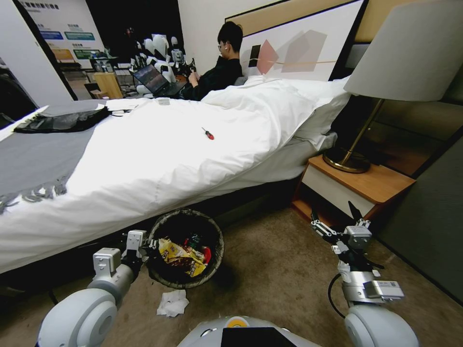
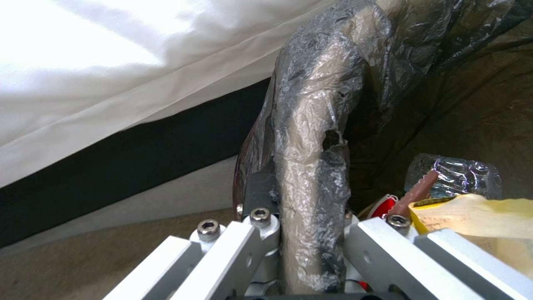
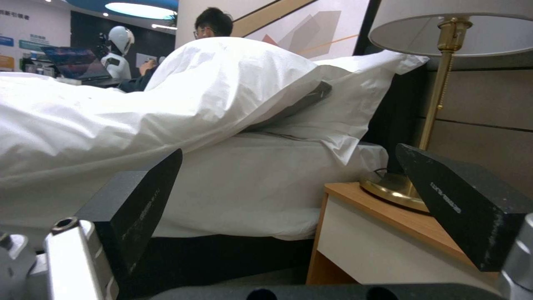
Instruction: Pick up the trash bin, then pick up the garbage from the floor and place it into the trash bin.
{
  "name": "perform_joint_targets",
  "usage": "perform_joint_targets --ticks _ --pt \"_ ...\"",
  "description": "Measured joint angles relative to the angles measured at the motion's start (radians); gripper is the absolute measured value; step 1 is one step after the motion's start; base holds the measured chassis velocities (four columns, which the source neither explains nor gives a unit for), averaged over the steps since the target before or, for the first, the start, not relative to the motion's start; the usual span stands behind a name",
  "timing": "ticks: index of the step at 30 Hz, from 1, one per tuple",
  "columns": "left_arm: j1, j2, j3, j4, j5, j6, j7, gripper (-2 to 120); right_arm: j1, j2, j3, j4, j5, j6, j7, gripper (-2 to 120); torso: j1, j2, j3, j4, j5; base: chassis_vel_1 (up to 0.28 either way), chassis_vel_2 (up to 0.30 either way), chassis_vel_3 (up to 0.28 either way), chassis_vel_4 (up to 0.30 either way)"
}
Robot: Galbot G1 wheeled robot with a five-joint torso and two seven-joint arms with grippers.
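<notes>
The small round dark trash bin (image 1: 185, 248) with its dark bag liner folded over the rim sat beside the white-quilted bed (image 1: 159, 159), over the brown carpet (image 1: 275, 270). The left gripper (image 1: 150, 245) was clamped on the bin's near-left rim; in the left wrist view its 2 fingers (image 2: 261, 196) pinched the liner-wrapped rim between them. Inside lay a shiny yellow snack wrapper (image 1: 181, 255), a red-and-white carton (image 1: 206, 254) and a small green-labelled plastic bottle (image 1: 194, 239). A crumpled white tissue (image 1: 172, 303) lay on the carpet just in front of the bin. The right gripper (image 1: 336, 218) hung near the wooden nightstand (image 1: 371, 185), its 2 black fingers (image 3: 139, 208) spread wide and holding nothing. A small red-handled screwdriver (image 1: 208, 134) rested on the quilt.
</notes>
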Motion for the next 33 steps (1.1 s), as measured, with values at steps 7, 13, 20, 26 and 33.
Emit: perform_joint_targets --ticks 7,13,20,26,33 --pt "0.003 -0.005 0.001 0.0 0.003 0.0 0.002 2 -0.009 0.005 0.003 0.0 -0.001 0.007 0.0 100 0.0 0.0 0.0 0.0 0.0 0.057 0.063 0.068 0.058" --pt "0.003 -0.006 0.002 0.0 0.003 0.0 0.002 2 -0.011 0.005 -0.004 -0.009 -0.003 0.007 -0.001 100 0.0 0.0 0.0 0.0 0.0 0.088 0.094 0.093 0.097" --pt "0.005 -0.008 0.002 0.0 0.003 0.0 0.002 2 -0.01 0.003 -0.012 -0.019 -0.003 0.004 -0.001 100 0.0 0.0 0.0 0.0001 0.0001 0.114 0.107 0.112 0.119" --pt "0.002 -0.005 0.002 0.0 0.003 0.0 0.003 2 -0.006 -0.003 -0.017 -0.027 -0.002 -0.002 -0.001 100 0.0 0.0 0.0 0.0002 0.0 0.136 0.117 0.137 0.128" --pt "-0.003 -0.001 0.001 0.0 0.0 0.0 0.003 2 0.002 -0.007 -0.019 -0.038 0.001 -0.009 0.0 100 0.0 0.0 0.0 0.0 0.0 0.13 0.134 0.124 0.127"
